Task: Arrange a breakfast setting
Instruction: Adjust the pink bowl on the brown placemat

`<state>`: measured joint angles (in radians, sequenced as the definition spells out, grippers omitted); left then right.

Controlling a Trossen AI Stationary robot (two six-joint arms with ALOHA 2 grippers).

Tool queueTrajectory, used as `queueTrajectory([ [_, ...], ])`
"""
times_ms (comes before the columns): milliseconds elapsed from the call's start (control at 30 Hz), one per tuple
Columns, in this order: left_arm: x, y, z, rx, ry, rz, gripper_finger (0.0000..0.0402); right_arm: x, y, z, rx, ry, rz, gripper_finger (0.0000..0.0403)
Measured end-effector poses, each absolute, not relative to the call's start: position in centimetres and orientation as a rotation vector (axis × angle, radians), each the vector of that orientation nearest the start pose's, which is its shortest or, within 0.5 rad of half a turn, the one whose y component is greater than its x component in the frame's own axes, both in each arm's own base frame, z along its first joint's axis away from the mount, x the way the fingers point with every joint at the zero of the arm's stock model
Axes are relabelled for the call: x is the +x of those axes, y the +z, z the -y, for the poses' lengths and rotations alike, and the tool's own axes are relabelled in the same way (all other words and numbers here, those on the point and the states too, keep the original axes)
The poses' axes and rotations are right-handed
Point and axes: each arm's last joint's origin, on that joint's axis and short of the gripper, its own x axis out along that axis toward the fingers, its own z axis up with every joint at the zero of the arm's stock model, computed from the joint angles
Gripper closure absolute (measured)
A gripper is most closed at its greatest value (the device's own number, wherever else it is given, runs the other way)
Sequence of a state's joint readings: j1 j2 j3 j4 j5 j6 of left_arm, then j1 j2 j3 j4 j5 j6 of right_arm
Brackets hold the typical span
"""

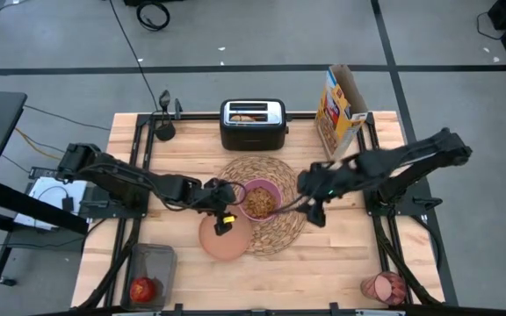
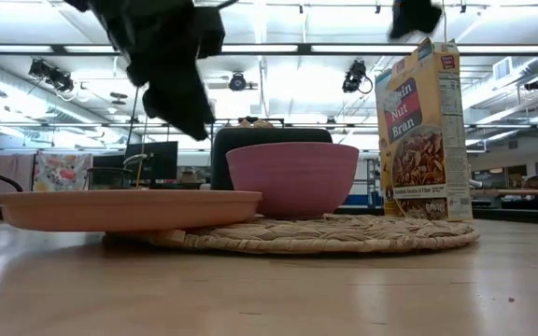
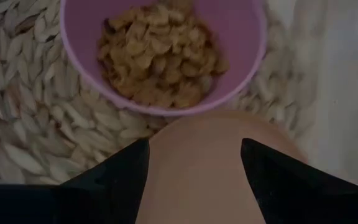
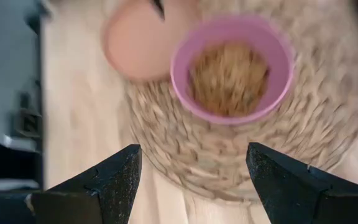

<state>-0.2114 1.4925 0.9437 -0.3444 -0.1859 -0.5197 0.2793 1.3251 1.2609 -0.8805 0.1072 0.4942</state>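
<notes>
Dark fingers of our left gripper (image 3: 194, 180) stand spread apart and empty, hovering just over the salmon-brown plate (image 1: 225, 237), which lies at the edge of the woven straw placemat (image 1: 275, 230) and partly overlaps it. Beyond the plate sits the small pink bowl (image 1: 260, 199), already filled with cereal and resting near the middle of the mat.

Our right gripper (image 4: 191, 180) is likewise released and holds nothing — it hangs above the mat's far side from the plate, looking down on the bowl.

Farther out, the red apple (image 1: 144, 288) rests in a dark mesh tray (image 1: 167, 256) at the front left corner of the bench (image 1: 323, 272), and the translucent pink tumbler (image 1: 383, 287) lies at the front right corner, both well apart from the mat. Behind the mat stand the black toaster (image 1: 253, 123) and the open yellow cereal box (image 1: 339, 110).

We judge the setting roughly half done: mat, bowl and plate are together, though the plate may want squaring up — apple and tumbler remain to be brought in. We cannot find the spoon in these views.
</notes>
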Motion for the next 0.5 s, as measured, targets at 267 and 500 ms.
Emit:
queueTrajectory([
  [267, 29.8, 20.5, 4.0, -0.09, 0.117, -0.896, 0.0141, 28.0, 23.2, -7.1, 0.163, -0.074, -1.139, 0.011],
  [500, 30.5, 19.4, 2.1, -0.049, 0.057, -0.934, 0.0141, 31.0, 19.3, -6.1, 0.106, -0.088, -1.229, 0.011],
])
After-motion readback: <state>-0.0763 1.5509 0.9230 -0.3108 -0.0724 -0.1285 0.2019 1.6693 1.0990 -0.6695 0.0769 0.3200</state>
